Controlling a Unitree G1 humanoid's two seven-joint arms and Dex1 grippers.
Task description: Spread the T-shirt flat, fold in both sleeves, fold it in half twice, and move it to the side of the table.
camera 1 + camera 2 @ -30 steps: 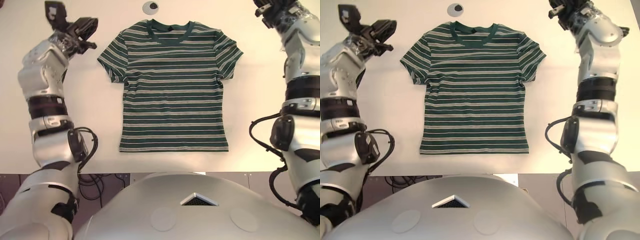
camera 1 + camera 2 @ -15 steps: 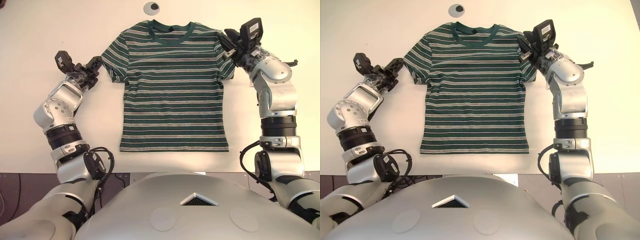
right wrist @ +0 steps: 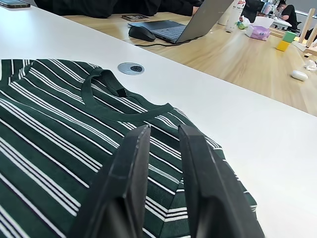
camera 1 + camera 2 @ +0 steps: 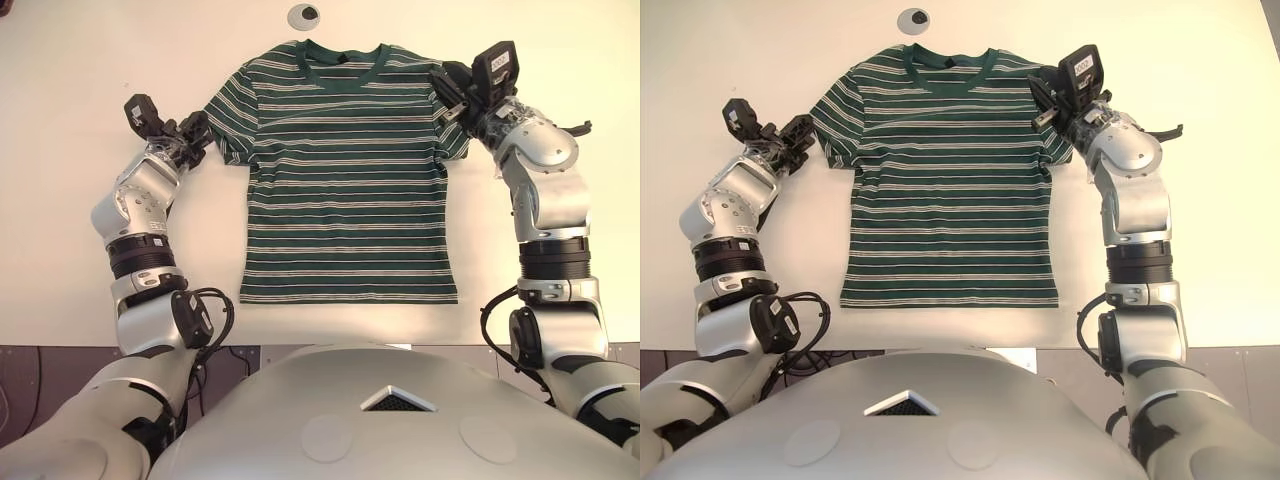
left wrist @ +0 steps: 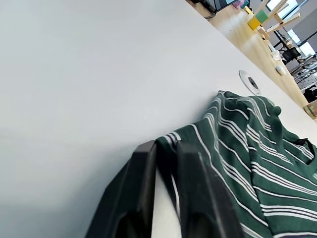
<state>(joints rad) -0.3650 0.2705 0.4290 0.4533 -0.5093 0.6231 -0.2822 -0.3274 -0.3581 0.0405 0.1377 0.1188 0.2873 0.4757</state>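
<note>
L arm (image 4: 135,210) lies over the bench (image 4: 80,250) on its L side, elbow bent, wrist aimed inward at the shirt. Left jaws sit right at the outer edge of the L sleeve (image 4: 225,130). In the wrist view the two dark fingers (image 5: 143,183) are parted by a narrow gap, w/ the sleeve hem at the tips and bare bench showing through the gap lower down. Closing on the cloth.

T-shirt (image 4: 347,190), dark green w/ thin white stripes, is mid-bench, spread flat. Collar points to the far edge, bottom hem is nearest the robot, and both short sleeves are out to the sides, unfolded. A small round cable port (image 4: 302,14) is set in the bench just past the collar, apart from it.

Right jaws are over the R sleeve (image 4: 455,115) near the shoulder. Fingers (image 3: 131,163) are likewise slightly parted, striped cloth visible btwn them, so released; can't tell if the tips touch the fabric. R arm (image 4: 545,190) runs up the R side of the bench, elbow bent.

Beyond the bench, R wrist view: a wooden desk w/ a laptop (image 3: 193,22) and a mouse (image 3: 141,33).
</note>
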